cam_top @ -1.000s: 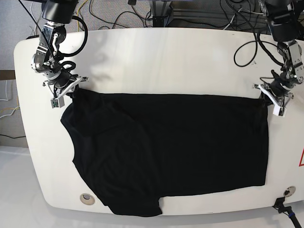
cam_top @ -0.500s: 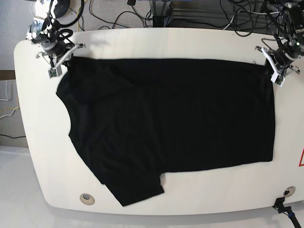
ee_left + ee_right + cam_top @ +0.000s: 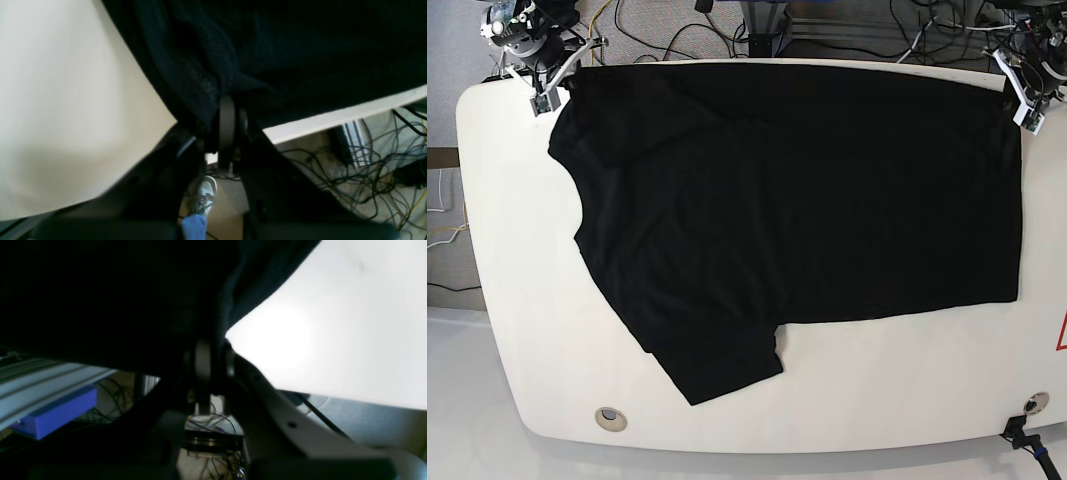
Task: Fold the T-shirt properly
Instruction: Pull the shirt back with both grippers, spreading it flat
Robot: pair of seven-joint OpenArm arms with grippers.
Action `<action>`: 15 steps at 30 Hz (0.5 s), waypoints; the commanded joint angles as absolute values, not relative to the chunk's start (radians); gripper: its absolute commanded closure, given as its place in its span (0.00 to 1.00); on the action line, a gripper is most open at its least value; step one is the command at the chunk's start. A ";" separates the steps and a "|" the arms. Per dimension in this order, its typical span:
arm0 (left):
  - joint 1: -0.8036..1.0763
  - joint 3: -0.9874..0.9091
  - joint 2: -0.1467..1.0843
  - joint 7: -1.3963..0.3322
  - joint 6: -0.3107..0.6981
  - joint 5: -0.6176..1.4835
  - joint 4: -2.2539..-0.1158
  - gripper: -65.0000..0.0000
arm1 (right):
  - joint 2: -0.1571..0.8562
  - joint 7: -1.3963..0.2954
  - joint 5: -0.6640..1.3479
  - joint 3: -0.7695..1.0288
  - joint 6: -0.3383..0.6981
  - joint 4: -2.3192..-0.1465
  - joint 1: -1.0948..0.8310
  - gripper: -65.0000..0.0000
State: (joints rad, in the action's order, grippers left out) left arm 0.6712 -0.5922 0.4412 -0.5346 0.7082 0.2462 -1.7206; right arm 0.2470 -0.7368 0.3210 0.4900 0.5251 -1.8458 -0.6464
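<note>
The black T-shirt [image 3: 807, 200] lies spread plain side up over the white table [image 3: 517, 300], its top edge at the table's far edge. One sleeve [image 3: 722, 365] points toward the front. My left gripper [image 3: 1019, 92] is shut on the shirt's far right corner; in the left wrist view the fingers [image 3: 227, 123] pinch bunched black fabric [image 3: 200, 73]. My right gripper [image 3: 555, 85] is shut on the far left corner; the right wrist view shows its fingers [image 3: 203, 360] pinching the cloth [image 3: 133, 300]. No print shows.
Cables [image 3: 667, 30] and a metal frame [image 3: 767, 20] lie behind the table's far edge. Round holes sit at the front left [image 3: 610, 417] and front right [image 3: 1033, 404]. A red marking [image 3: 1061, 335] is at the right edge.
Both grippers have pulled the shirt's top edge away from the front, from mid-table to the table's far edge. The whole shirt slid back with them and stretched flatter.
</note>
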 commanded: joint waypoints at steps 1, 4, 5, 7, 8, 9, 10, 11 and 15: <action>0.685 -0.605 0.440 -0.521 0.698 0.248 -1.738 1.00 | 0.260 -0.742 0.312 0.498 0.521 -1.868 -0.653 1.00; 0.687 -0.605 0.430 -0.521 0.698 0.248 -1.735 1.00 | 0.246 -0.742 0.312 0.498 0.521 -1.870 -0.664 1.00; 0.687 -0.605 0.426 -0.521 0.698 0.248 -1.735 1.00 | 0.240 -0.742 0.312 0.498 0.521 -1.870 -0.664 1.00; 0.687 -0.604 0.421 -0.521 0.698 0.245 -1.736 1.00 | 0.236 -0.742 0.312 0.498 0.521 -1.870 -0.664 1.00; 0.687 -0.602 0.421 -0.521 0.698 0.245 -1.736 1.00 | 0.236 -0.742 0.312 0.498 0.521 -1.870 -0.662 1.00; 0.687 -0.602 0.421 -0.522 0.698 0.243 -1.736 1.00 | 0.236 -0.742 0.312 0.498 0.519 -1.870 -0.662 1.00; 0.685 -0.601 0.421 -0.527 0.698 0.243 -1.736 1.00 | 0.236 -0.742 0.312 0.498 0.519 -1.870 -0.662 1.00; 0.685 -0.601 0.424 -0.530 0.698 0.243 -1.736 1.00 | 0.234 -0.742 0.312 0.498 0.518 -1.870 -0.662 1.00; 0.680 -0.602 0.426 -0.562 0.698 0.242 -1.735 0.81 | 0.234 -0.742 0.312 0.498 0.518 -1.870 -0.662 0.70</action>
State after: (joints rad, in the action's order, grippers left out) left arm 0.6773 -0.5919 0.4080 -0.5625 0.7044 0.2390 -1.7214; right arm 0.2245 -0.7410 0.3168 0.4919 0.5201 -1.8545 -0.6544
